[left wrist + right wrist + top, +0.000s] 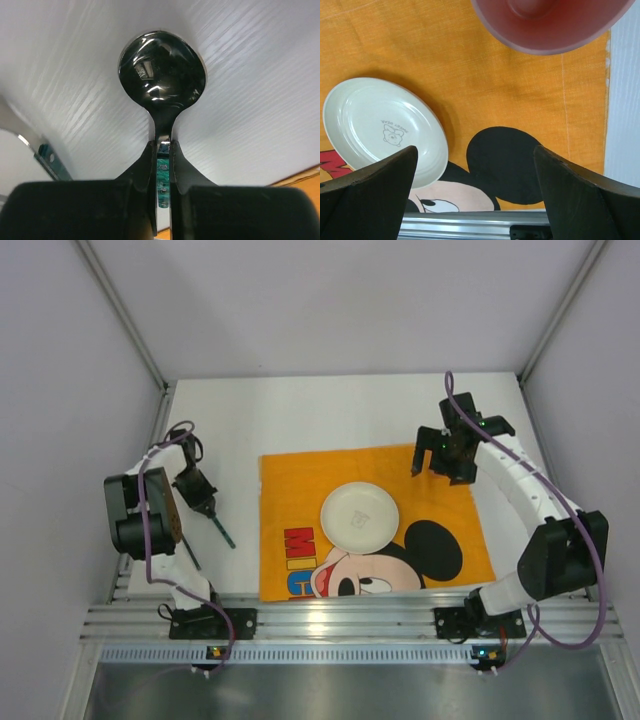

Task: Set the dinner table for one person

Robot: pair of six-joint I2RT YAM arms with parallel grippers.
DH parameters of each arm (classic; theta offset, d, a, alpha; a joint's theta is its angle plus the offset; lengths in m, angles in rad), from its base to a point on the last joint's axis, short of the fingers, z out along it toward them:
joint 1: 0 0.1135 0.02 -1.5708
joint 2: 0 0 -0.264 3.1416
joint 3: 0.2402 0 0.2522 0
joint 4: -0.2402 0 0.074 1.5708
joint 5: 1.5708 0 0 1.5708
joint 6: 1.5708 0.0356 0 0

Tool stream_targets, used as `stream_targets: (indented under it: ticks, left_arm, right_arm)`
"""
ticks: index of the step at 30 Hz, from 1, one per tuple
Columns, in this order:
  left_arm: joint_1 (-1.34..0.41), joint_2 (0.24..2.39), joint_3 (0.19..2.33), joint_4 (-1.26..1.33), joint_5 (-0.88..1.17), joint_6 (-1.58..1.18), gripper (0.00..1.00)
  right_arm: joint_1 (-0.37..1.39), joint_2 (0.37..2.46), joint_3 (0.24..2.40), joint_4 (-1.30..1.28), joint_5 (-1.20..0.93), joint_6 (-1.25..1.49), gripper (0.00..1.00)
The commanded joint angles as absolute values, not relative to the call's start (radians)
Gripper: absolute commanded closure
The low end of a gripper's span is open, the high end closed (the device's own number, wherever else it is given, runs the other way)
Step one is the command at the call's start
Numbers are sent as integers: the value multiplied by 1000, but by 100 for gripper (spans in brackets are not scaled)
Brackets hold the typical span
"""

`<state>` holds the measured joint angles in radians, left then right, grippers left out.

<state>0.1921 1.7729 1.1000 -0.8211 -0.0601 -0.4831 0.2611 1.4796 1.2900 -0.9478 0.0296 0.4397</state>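
Note:
The white dinner table (330,410) carries an orange Mickey Mouse cloth (290,490) with a white plate (359,515) near its middle. My left gripper (203,508) hangs over the bare table left of the cloth. It is shut on a spoon (162,67) with a dark shiny bowl and a green handle (224,536). My right gripper (445,468) is open and empty above the cloth's far right corner. In the right wrist view a pink cup (555,25) stands on the cloth beyond the open fingers (370,192), and the plate (382,127) lies to the left.
Another metal utensil with a green handle (44,152) lies on the table to the left of the held spoon. Metal rails (340,620) run along the near edge. Grey walls enclose the table at the back and on both sides.

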Motion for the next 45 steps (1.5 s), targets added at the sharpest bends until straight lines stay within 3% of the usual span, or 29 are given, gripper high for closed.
stream_targets:
  ticks: [1, 10, 21, 32, 42, 45]
  left_arm:
    - [186, 1867, 1184, -614, 43, -506, 100]
    - [112, 1892, 1462, -681, 135, -503, 100]
    - [-224, 1655, 1485, -654, 354, -665, 100]
    - [-261, 1533, 1431, -607, 560, -687, 100]
    - [-324, 1491, 1396, -589, 519, -721, 100]
    - [-330, 1476, 1413, -598, 489, -742, 100]
  right_arm:
    - [267, 1433, 1333, -960, 43, 482, 0]
    - [379, 1379, 1416, -979, 54, 532, 0]
    - [730, 1468, 1408, -641, -103, 736, 0]
    - [851, 1460, 1230, -387, -8, 917, 0]
    - [902, 1525, 1318, -330, -3, 870, 0]
    - [900, 1549, 1318, -328, -26, 844, 9]
